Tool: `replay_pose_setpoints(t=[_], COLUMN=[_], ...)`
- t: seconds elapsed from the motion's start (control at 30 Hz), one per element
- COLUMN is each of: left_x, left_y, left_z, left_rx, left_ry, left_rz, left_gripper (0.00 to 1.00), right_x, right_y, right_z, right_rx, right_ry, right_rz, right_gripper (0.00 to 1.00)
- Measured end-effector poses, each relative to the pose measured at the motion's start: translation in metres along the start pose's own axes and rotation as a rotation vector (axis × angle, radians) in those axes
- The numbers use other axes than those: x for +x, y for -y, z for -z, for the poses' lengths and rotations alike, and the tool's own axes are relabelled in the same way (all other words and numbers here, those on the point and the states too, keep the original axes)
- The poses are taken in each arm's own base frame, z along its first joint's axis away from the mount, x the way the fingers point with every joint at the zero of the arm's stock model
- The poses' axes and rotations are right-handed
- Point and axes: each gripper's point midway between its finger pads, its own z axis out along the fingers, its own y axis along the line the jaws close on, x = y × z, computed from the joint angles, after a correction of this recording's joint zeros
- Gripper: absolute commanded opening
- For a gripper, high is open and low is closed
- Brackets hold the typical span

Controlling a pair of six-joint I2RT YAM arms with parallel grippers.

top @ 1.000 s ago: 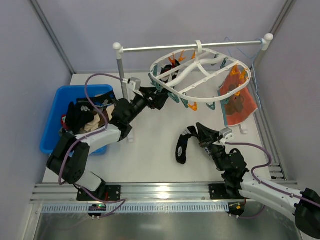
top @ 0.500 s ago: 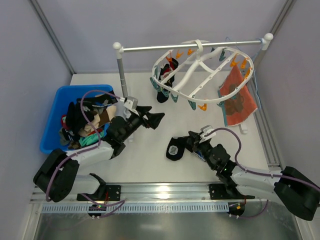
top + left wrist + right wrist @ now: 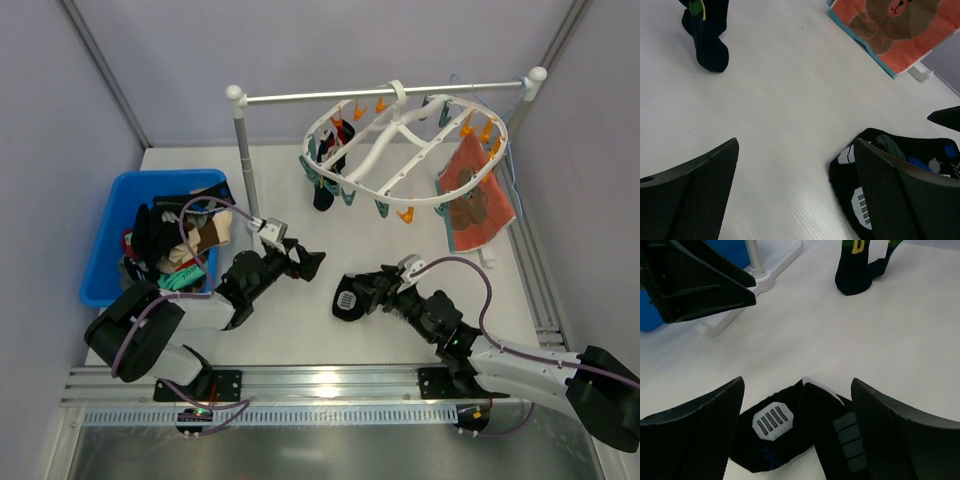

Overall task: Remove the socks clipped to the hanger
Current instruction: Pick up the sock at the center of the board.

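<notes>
The white oval hanger (image 3: 420,170) hangs from the rail, and one dark sock (image 3: 324,188) stays clipped to its left side, also seen as the hanging sock (image 3: 706,41) (image 3: 856,271). A black sock with grey-and-white patches (image 3: 347,298) (image 3: 785,432) lies flat on the table. My right gripper (image 3: 368,288) (image 3: 797,382) stands open over it, one finger on either side, without pinching it. My left gripper (image 3: 308,262) (image 3: 796,145) is open and empty, low over the table just left of that sock (image 3: 875,160).
A blue bin (image 3: 105,262) at the left holds several loose socks. The rail stand's pole (image 3: 243,160) rises beside it, its foot (image 3: 757,282) near my left arm. An orange-red bear-print cloth (image 3: 476,200) (image 3: 900,27) hangs at the hanger's right.
My right gripper opened and let the black sock go onto the table. My left arm drew back from the hanger and came down low beside the sock. The hanger swung back level.
</notes>
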Motion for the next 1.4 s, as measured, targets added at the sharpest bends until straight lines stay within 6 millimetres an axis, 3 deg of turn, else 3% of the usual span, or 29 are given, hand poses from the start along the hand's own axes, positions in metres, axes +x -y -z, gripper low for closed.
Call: replay_pose_setpoints(t=[0.17,0.3,0.4,0.43,0.47,0.5,0.57,0.63,0.87,1.1,1.27,1.4], left_x=[0.017,0.015,0.011,0.010,0.009,0.008,0.006,0.007,0.011,0.006,0.034,0.039], left_y=[-0.004,-0.004,-0.003,-0.003,-0.002,-0.002,-0.002,-0.002,-0.002,0.024,0.035,0.043], left_z=[-0.005,-0.007,-0.007,-0.007,-0.008,-0.008,-0.008,-0.007,0.001,0.003,0.009,0.012], left_rx=[-0.004,0.001,0.004,0.005,0.006,0.007,0.007,0.007,0.017,0.160,0.233,0.276], left_ry=[-0.028,-0.017,0.001,0.004,0.008,0.013,0.022,0.024,0.026,0.047,-0.042,-0.067], left_rz=[0.009,0.011,0.009,0.008,0.006,0.005,0.004,0.002,-0.004,0.021,0.080,0.106], left_gripper=[0.98,0.98,0.98,0.98,0.98,0.98,0.98,0.98,0.99,1.00,1.00,1.00], right_x=[0.024,0.065,0.101,0.112,0.114,0.113,0.113,0.113,0.098,0.046,0.015,0.008], right_y=[0.000,0.005,0.012,0.014,0.015,0.014,0.013,0.009,0.002,-0.009,-0.019,-0.024], right_z=[0.001,0.002,0.007,0.009,0.006,0.000,-0.009,-0.018,-0.029,-0.038,-0.045,-0.049], right_rx=[0.005,0.034,0.063,0.072,0.083,0.087,0.091,0.086,0.067,0.030,-0.001,-0.018], right_ry=[-0.085,-0.223,-0.338,-0.371,-0.368,-0.359,-0.352,-0.347,-0.303,-0.177,-0.106,-0.102], right_rz=[-0.017,-0.008,0.006,0.011,0.017,0.010,0.008,0.000,-0.001,0.005,0.006,0.019], right_gripper=[0.87,0.86,0.74,0.57,0.49,0.42,0.13,0.04,0.04,0.04,0.04,0.04])
